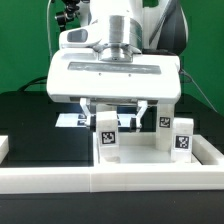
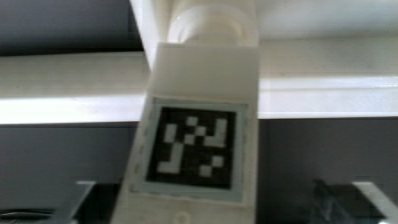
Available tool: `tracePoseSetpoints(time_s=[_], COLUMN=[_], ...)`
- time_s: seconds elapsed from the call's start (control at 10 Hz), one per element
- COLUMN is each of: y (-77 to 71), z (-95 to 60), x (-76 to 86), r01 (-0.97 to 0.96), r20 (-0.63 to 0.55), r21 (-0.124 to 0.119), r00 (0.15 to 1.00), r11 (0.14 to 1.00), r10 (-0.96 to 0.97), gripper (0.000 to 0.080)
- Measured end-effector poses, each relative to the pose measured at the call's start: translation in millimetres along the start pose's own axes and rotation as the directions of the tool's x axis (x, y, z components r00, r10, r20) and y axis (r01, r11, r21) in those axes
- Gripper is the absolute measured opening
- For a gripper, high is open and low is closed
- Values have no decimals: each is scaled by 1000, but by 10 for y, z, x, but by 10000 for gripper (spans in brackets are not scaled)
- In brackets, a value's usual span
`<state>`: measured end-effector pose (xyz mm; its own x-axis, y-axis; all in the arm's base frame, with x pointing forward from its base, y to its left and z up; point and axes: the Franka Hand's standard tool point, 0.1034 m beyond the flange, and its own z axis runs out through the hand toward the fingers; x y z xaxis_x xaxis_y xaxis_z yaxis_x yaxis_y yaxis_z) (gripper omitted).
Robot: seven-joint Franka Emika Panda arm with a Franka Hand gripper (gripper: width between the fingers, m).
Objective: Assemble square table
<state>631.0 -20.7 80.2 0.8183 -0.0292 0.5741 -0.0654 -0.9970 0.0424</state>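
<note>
My gripper (image 1: 119, 112) sits jaws spread, just behind the tagged leg (image 1: 105, 139) standing on the slab (image 1: 135, 150).

Table slab (image 1: 135, 150): white plastic, matt, smooth. Leg blocks, e.g. the one at (image 2: 196, 120), same white plastic w/ slight sheen; each carries a flat black-and-white printed tag (image 2: 192, 147), matt like paper. Long rail (image 1: 110, 178) across the front: white, smooth, matt. Tabletop (image 1: 30, 125): black, matt. Gripper (image 1: 118, 118) body: white casing, smooth, semi-gloss; fingers (image 2: 365, 200) white with small dark tips, look like plastic, blurred.
</note>
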Motion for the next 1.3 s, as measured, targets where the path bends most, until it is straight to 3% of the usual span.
tracePoseSetpoints(time_s=[0.9, 1.3], y=[37, 136], z=[-21, -144], x=[19, 189], r01=[4, 3], r20=[0, -18], r21=[-2, -6], r00=[1000, 1000], r11=[1000, 1000], r10=[-4, -3], gripper=[649, 649])
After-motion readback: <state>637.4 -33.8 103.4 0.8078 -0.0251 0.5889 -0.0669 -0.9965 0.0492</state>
